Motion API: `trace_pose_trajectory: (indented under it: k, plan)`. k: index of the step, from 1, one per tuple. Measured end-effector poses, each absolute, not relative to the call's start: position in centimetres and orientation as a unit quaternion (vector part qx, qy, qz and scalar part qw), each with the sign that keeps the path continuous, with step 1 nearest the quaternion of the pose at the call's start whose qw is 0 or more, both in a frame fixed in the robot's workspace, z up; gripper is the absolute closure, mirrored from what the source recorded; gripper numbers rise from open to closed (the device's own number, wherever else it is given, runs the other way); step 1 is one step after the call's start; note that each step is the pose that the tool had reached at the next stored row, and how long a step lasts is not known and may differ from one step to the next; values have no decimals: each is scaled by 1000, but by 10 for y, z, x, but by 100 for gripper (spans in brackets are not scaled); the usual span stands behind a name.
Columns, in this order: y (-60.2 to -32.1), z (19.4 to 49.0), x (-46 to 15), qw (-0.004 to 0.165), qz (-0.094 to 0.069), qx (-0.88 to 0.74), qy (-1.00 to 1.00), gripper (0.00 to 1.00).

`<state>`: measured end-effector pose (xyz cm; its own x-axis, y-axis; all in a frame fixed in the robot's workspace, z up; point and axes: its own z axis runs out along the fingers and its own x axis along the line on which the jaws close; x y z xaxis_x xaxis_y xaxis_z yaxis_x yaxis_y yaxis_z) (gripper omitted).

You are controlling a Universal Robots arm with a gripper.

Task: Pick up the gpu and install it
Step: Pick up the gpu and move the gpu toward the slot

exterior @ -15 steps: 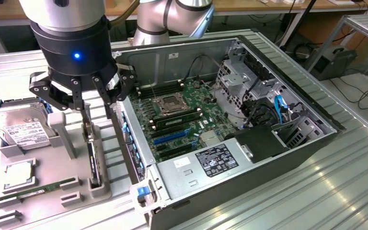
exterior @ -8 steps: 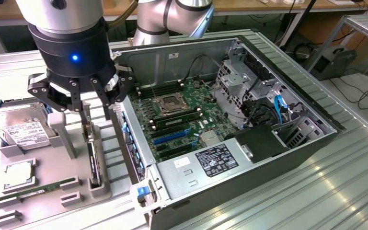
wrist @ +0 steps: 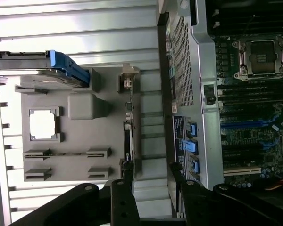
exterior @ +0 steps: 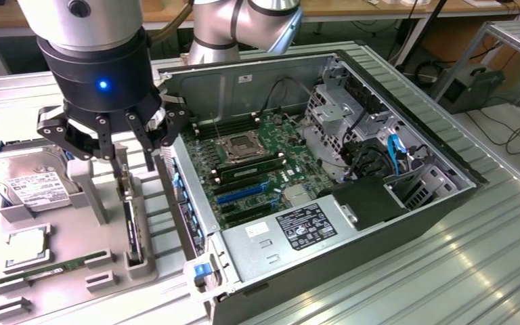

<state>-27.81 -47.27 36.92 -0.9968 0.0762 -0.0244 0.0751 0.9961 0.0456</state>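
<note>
The gpu (exterior: 131,217) is a thin black card standing on its edge in a slot of the grey holder tray (exterior: 79,233). In the wrist view the gpu (wrist: 128,136) appears edge-on, its silver bracket end away from the gripper. My gripper (exterior: 133,159) hangs open just above the card's far end and holds nothing. Its dark fingers (wrist: 124,193) spread wide in the wrist view, one of them in line with the card. To the exterior view's right of the tray lies the open computer case (exterior: 441,203), with blue expansion slots (exterior: 242,193) on its motherboard (exterior: 269,162).
A silver hard drive (exterior: 30,181) with a white label, a processor chip (exterior: 25,244) and a green memory stick (exterior: 52,267) sit in the same tray. The case's side wall (exterior: 183,196) stands close beside the gpu. Ribbed metal tabletop (exterior: 441,284) surrounds everything.
</note>
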Motion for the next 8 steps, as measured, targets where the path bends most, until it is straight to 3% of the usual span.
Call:
trace_pose_trajectory:
  k: [8]
  plan:
    - [-473, 367, -280, 13, 22, 38, 999, 58]
